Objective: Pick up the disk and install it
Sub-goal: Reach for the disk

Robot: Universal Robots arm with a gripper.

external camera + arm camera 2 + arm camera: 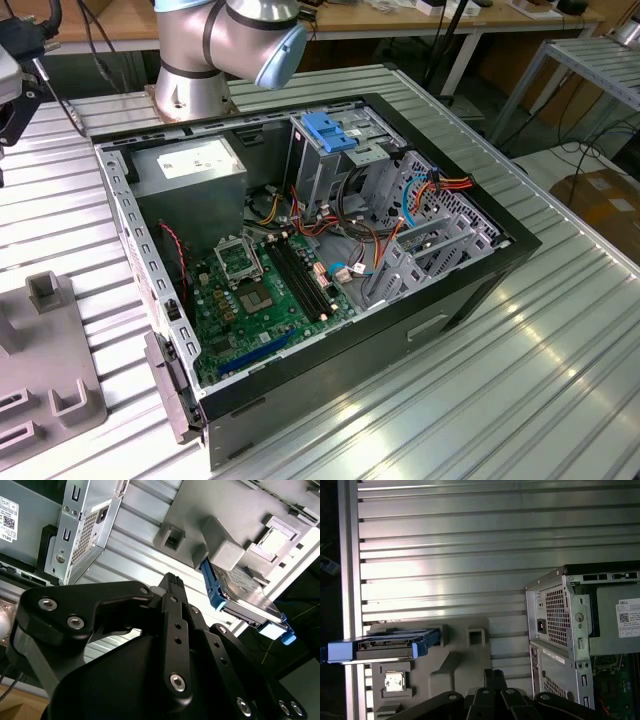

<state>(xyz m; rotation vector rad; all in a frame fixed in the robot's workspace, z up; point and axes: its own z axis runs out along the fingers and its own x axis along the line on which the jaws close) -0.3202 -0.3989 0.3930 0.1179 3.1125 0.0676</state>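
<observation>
1. The open black computer case (470, 290) holds a green motherboard (260, 290), a grey power-supply box (190, 170), tangled cables and a metal cage (315, 175) topped by a blue bracket (330, 130).
2. The disk (385, 648), blue-railed, sits in a grey moulded holder (465, 655) on the ribbed aluminium tabletop (470, 555) beside the case. In the first wrist view one end of it is cut off.
3. The black claw (173, 580) is clenched on nothing, apart from the disk.

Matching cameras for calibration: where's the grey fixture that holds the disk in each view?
Exterior view: grey fixture on the table at the exterior view's left, beside the computer case.
First wrist view: fixture beside the case's rear, disk standing at its far end.
Second wrist view: fixture with the disk on edge in it.
Shared landmark: the power supply.
</observation>
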